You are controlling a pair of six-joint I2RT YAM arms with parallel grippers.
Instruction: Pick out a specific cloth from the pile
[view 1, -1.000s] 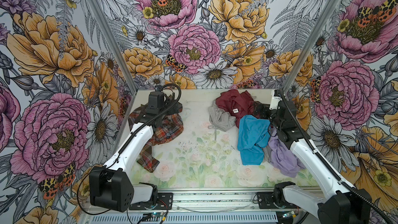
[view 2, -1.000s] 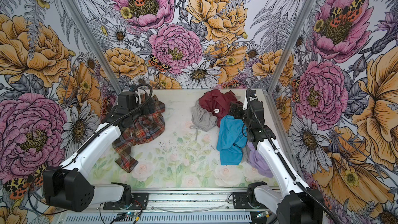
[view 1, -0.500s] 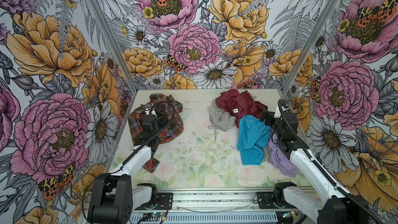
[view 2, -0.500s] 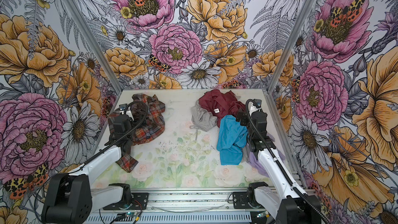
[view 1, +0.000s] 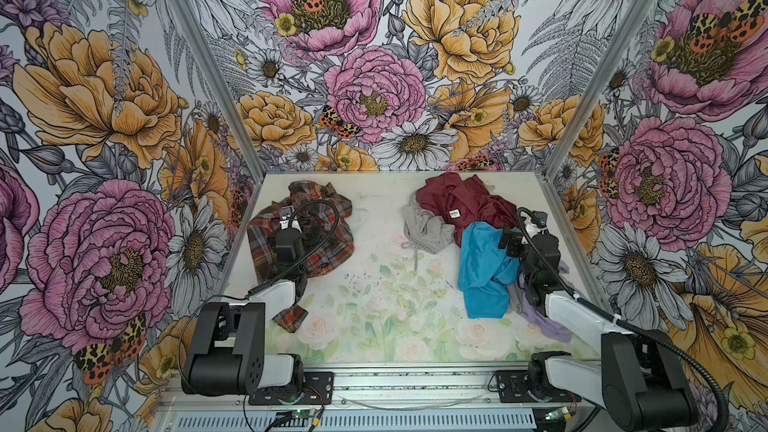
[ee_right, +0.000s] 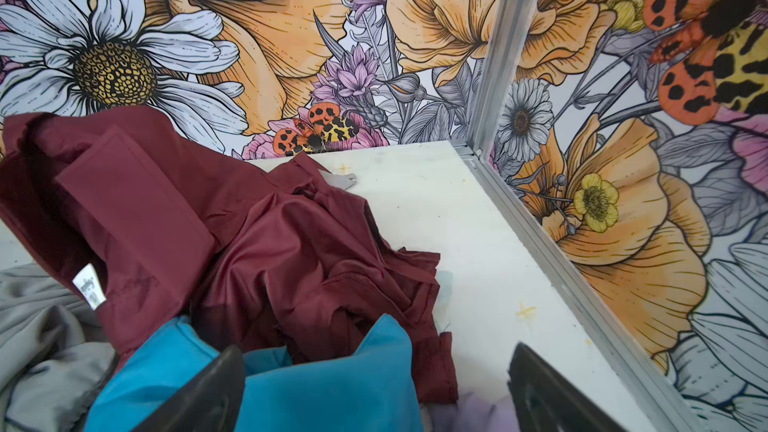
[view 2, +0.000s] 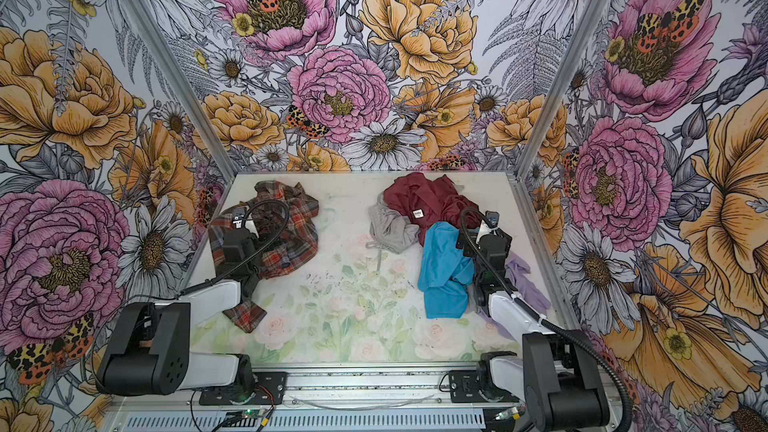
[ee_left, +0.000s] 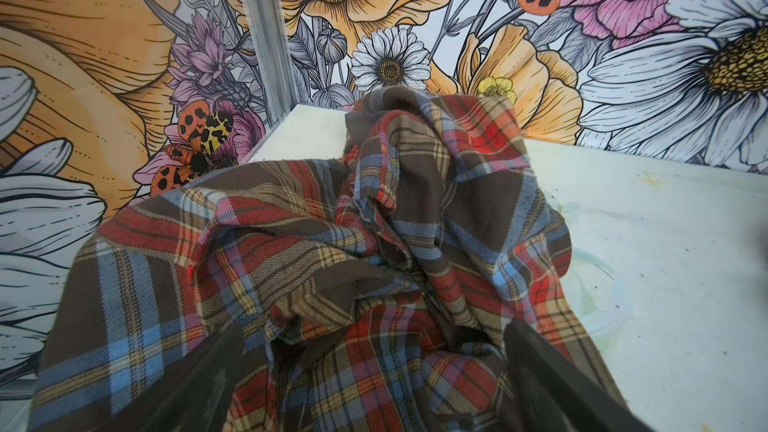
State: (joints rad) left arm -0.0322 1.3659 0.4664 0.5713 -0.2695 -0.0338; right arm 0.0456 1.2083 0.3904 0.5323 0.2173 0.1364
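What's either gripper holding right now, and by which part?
Nothing is held. The left gripper hangs open over the plaid shirt, which lies slack on the table; the right gripper hangs open over the pile.

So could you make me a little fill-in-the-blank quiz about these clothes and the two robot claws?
1. In both top views the plaid shirt lies on the ___ side of the table, apart from the pile.
2. Of the pile's garments, the one with the white label is ___.
3. The left gripper and right gripper are both ___, holding nothing.
Missing words: left; maroon; open.
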